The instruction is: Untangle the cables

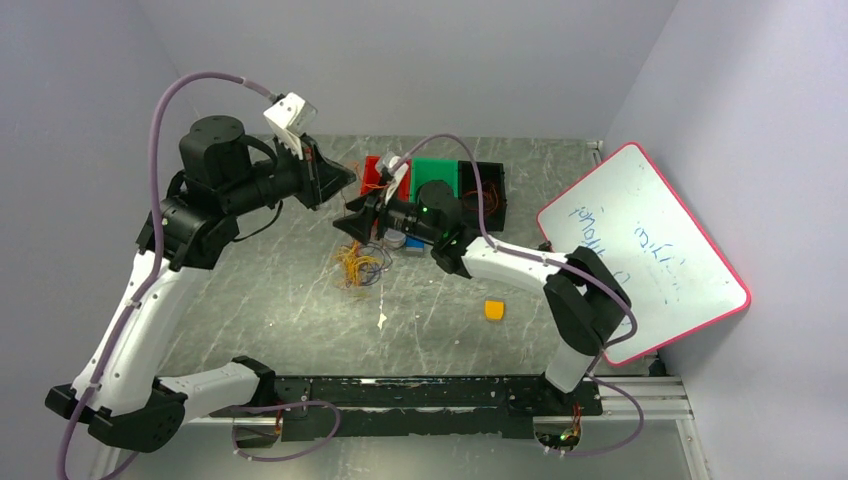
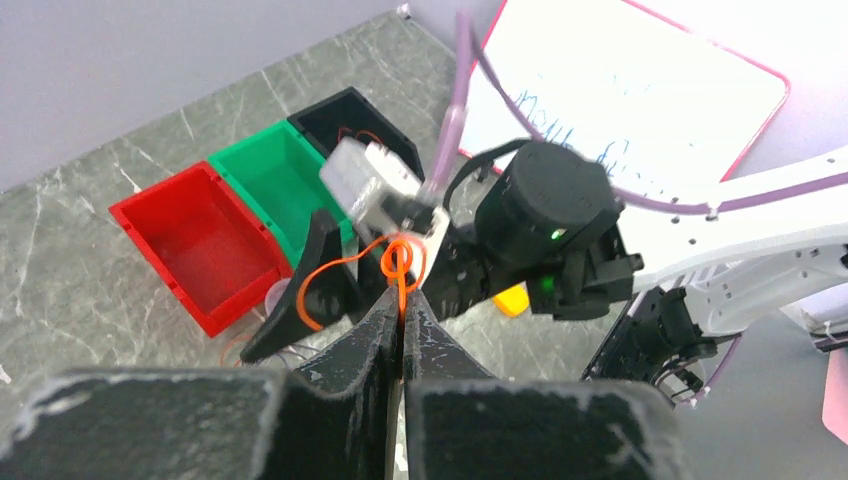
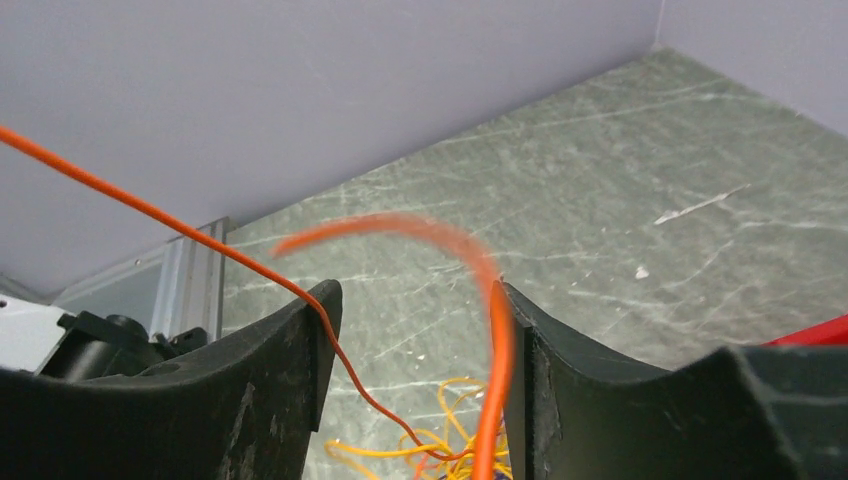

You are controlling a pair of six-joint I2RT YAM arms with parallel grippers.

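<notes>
Cable point(image 2: 401, 285), orange, clamped in left hand point(image 2: 402, 302), which is pressed together, loop sticking just past its tips. Right hand point(image 3: 415, 300) apart, orange strand point(image 3: 497, 340) running through its gap. Tangle of cables point(image 1: 358, 266) on desk point(image 1: 280, 320) below right hand.

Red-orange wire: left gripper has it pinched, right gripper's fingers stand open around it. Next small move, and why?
Probably close the right gripper on the red-orange wire. The strand runs between its open jaws, the left gripper pinches the wire's loop up in the air, and the lower part drops into the tangle. A second grip would likely let the arms draw it free.
</notes>
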